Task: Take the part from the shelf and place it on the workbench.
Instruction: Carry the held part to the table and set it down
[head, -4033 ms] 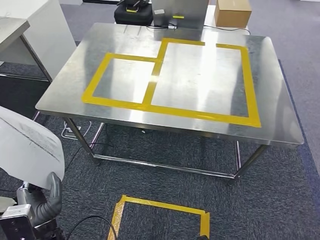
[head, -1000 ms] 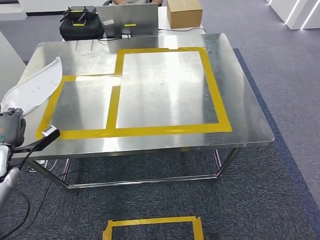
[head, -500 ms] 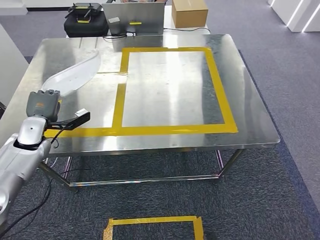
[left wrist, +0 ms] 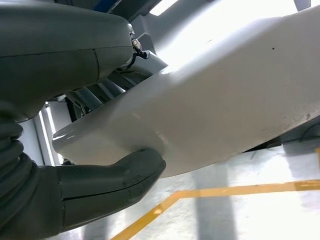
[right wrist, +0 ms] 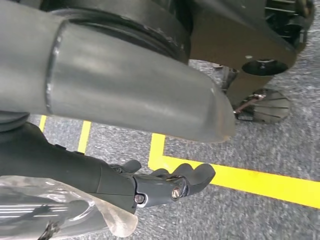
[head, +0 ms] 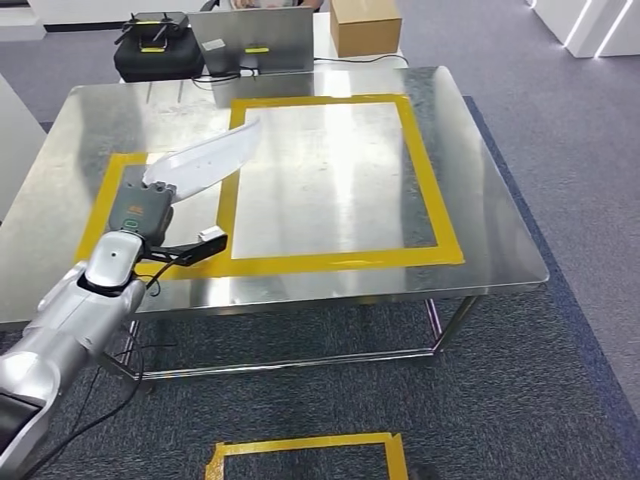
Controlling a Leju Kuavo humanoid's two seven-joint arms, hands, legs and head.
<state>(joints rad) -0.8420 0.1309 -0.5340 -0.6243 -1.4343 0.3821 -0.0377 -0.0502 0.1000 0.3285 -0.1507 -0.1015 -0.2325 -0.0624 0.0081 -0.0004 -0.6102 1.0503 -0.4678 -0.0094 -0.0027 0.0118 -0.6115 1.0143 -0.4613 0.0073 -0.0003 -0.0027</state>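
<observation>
The part (head: 204, 160) is a long, curved white panel. My left hand (head: 140, 212) grips its near end and holds it above the steel workbench (head: 490, 220), over the tape line between the small yellow rectangle (head: 113, 190) and the large one (head: 423, 170). In the left wrist view the part (left wrist: 226, 110) lies across my thumb (left wrist: 113, 180), with the table's yellow tape beneath. My right hand (right wrist: 166, 182) hangs over the carpet, its fingers loosely extended with nothing in them.
Behind the workbench's far edge are a black case (head: 155, 55), a grey laptop (head: 253, 40) and a cardboard box (head: 364, 25). A white desk (head: 11, 130) stands to the left. A yellow tape outline (head: 302, 445) marks the carpet in front of the table.
My left arm has lifted the part from low at the left and carried it rightward over the table. The camera has also shifted between frames.
</observation>
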